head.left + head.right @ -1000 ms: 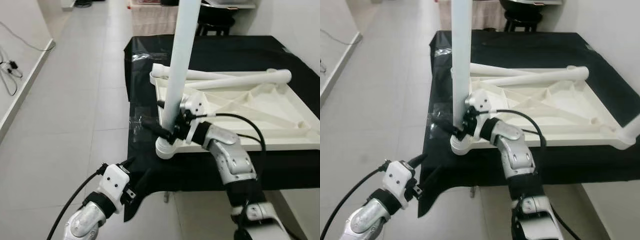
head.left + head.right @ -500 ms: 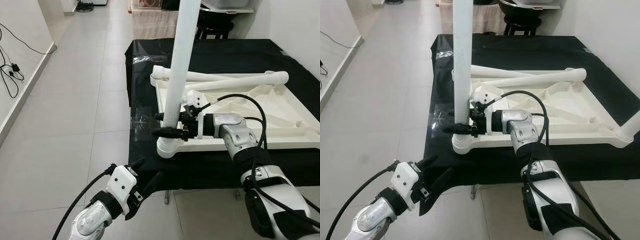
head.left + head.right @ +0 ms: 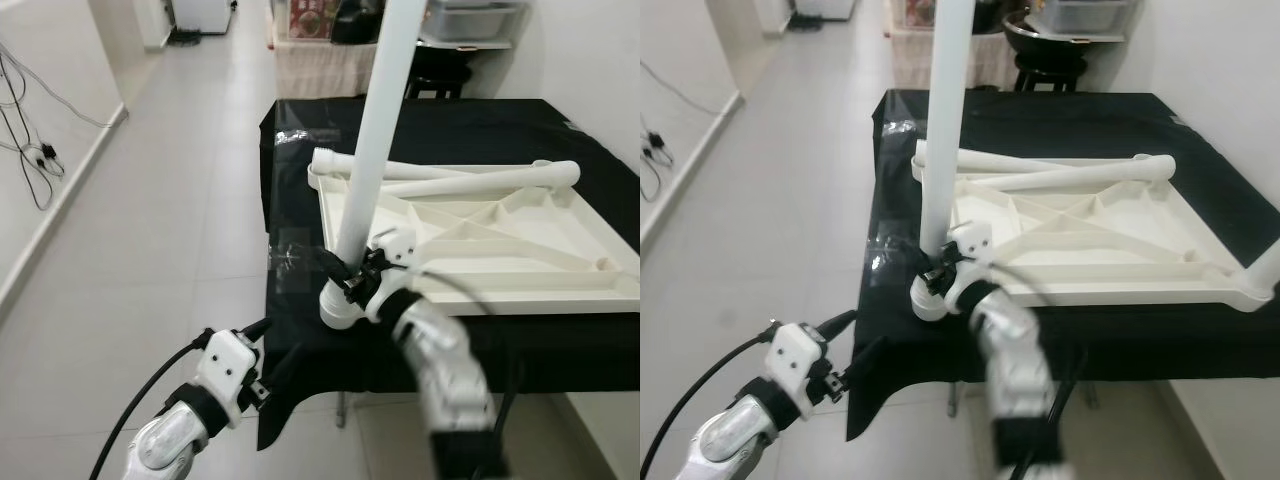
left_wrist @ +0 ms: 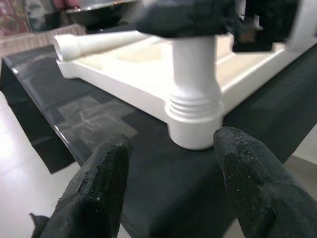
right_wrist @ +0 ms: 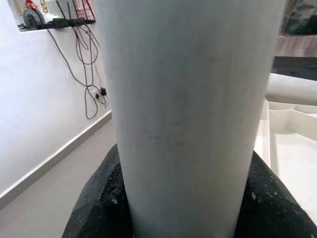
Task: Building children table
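Note:
An upside-down white table top [image 3: 560, 240] lies on a table covered in black cloth [image 3: 450, 120]. One white leg [image 3: 375, 150] stands upright in the near-left corner socket [image 3: 337, 305], leaning slightly right. My right gripper [image 3: 350, 280] is shut on this leg just above the socket. In the right wrist view its black fingers [image 5: 104, 198] hug both sides of the leg [image 5: 193, 99]. Two loose legs [image 3: 470, 180] lie across the top's far side. My left gripper [image 3: 275, 345] hangs open below the table's front edge, facing the socket [image 4: 193, 119].
Grey tiled floor [image 3: 150, 230] stretches along the table's left side. Cables [image 3: 30, 140] hang on the left wall. A black stool [image 3: 1040, 40] and a shelf with boxes stand behind the table. A white wall runs along the right.
My right arm has swung down in front of the table and is blurred, its gripper still around the leg's base. The head view has shifted. The left gripper stays low and open.

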Available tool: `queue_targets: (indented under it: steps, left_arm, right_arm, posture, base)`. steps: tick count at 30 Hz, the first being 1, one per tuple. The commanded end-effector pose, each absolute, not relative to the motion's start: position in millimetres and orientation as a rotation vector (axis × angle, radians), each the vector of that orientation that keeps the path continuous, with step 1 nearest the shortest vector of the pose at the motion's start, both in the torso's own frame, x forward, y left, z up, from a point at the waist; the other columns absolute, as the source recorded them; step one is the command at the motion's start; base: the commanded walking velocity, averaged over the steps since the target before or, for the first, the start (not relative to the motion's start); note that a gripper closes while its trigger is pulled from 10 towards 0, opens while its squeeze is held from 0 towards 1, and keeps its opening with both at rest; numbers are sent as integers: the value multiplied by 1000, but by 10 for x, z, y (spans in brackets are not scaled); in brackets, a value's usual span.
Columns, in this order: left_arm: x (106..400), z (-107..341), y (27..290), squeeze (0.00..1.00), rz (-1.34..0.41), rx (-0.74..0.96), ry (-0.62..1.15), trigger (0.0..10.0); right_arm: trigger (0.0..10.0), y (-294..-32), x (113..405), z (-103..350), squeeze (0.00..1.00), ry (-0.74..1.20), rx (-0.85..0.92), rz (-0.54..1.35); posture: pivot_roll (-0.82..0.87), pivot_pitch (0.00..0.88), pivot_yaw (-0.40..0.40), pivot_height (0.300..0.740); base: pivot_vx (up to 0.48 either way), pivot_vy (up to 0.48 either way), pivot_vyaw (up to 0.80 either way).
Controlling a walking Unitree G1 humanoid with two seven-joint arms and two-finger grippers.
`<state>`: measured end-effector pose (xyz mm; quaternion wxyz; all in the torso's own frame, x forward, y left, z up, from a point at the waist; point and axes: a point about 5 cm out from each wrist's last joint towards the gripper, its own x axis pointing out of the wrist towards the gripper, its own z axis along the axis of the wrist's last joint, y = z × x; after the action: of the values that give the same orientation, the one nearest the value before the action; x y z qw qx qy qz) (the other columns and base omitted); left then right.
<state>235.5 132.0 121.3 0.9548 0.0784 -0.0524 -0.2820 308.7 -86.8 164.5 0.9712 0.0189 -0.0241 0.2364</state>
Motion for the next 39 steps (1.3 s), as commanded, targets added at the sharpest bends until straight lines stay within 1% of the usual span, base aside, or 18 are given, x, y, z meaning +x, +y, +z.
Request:
queue_targets:
  steps: [1, 3, 5, 6, 7, 8, 10, 11, 14, 15, 16, 21, 25, 34, 35, 36, 37, 39]
  left_arm:
    - [2360, 1148, 1353, 0, -574, 164, -76, 10000]
    - [2398, 1139, 1338, 0, -598, 162, -66, 10000]
    - [2409, 1135, 1334, 0, -606, 160, -64, 10000]
    - [2415, 1133, 1327, 0, -607, 160, -63, 10000]
    - [2415, 1133, 1327, 0, -607, 160, -63, 10000]
    - [2419, 1131, 1324, 0, -602, 160, -64, 10000]
    - [2422, 1129, 1323, 0, -594, 159, -65, 10000]
    - [2425, 1128, 1320, 0, -588, 158, -65, 10000]
    - [2431, 1126, 1311, 0, -583, 155, -66, 10000]
    - [2430, 1122, 1301, 0, -586, 151, -64, 10000]
    - [2428, 1119, 1289, 0, -589, 149, -64, 10000]
    - [2409, 1110, 1261, 0, -598, 147, -64, 10000]
    - [2380, 1113, 1243, 0, -600, 144, -68, 10000]
    - [2329, 1120, 1211, 0, -595, 127, -70, 10000]
    - [2319, 1124, 1193, 0, -597, 121, -71, 10000]
    - [2319, 1124, 1193, 0, -597, 121, -71, 10000]
    - [2310, 1127, 1177, 0, -598, 118, -72, 10000]
    - [2302, 1129, 1163, 0, -600, 115, -72, 10000]
  right_arm:
    - [0, -762, 3085, 1332, 0, 102, 39, 478]
    - [0, -656, 3285, 1362, 0, 82, -4, 468]
    - [0, -631, 3329, 1382, 0, 80, -9, 452]
    - [10000, -594, 3372, 1424, 0, 77, 11, 463]
    - [10000, -594, 3372, 1424, 0, 77, 11, 463]
    - [10000, -559, 3380, 1478, 114, 70, 31, 481]
    - [10000, -532, 3386, 1535, 114, 54, 36, 508]
    - [10000, -519, 3421, 1608, 1000, 24, 47, 566]
    - [10000, -514, 3449, 1736, 1000, -4, 101, 679]
    - [10000, -560, 3503, 1811, 922, -29, 73, 776]
    - [10000, -619, 3554, 1857, 0, -34, 31, 863]
    - [10000, -776, 3629, 1860, 0, 1, -180, 1072]
    - [10000, -895, 3681, 1912, 0, 56, -242, 1207]
    - [10000, -1002, 3800, 1989, 0, 88, -203, 1181]
    - [4275, -1036, 3811, 1991, 0, 87, -190, 1186]
    - [4275, -1036, 3811, 1991, 0, 87, -190, 1186]
    - [0, -1067, 3804, 1982, 0, 88, -169, 1207]
    - [0, -1095, 3797, 1974, 0, 89, -153, 1223]
  posture:
    - [-18, 93, 13, 740]
    - [10, 83, -2, 740]
    - [10, 83, -2, 740]
    - [26, 79, -13, 740]
    - [26, 79, -13, 740]
    - [32, 79, -17, 740]
    - [35, 78, -20, 740]
    - [42, 77, -28, 740]
    - [52, 73, -38, 740]
    - [58, 70, -45, 740]
    - [65, 70, -53, 740]
    - [84, 72, -70, 740]
    - [103, 80, -84, 740]
    - [111, 101, -97, 740]
    - [112, 110, -102, 740]
    - [112, 110, -102, 740]
    - [108, 119, -104, 740]
    - [102, 121, -104, 740]
  base:
    - [0, 0, 0]
    - [0, 0, 0]
    - [0, 0, 0]
    - [0, 0, 0]
    - [0, 0, 0]
    - [0, 0, 0]
    - [0, 0, 0]
    - [0, 0, 0]
    - [0, 0, 0]
    - [0, 0, 0]
    - [0, 0, 0]
    - [0, 0, 0]
    - [0, 0, 0]
    - [0, 0, 0]
    - [0, 0, 0]
    - [0, 0, 0]
    - [0, 0, 0]
    - [0, 0, 0]
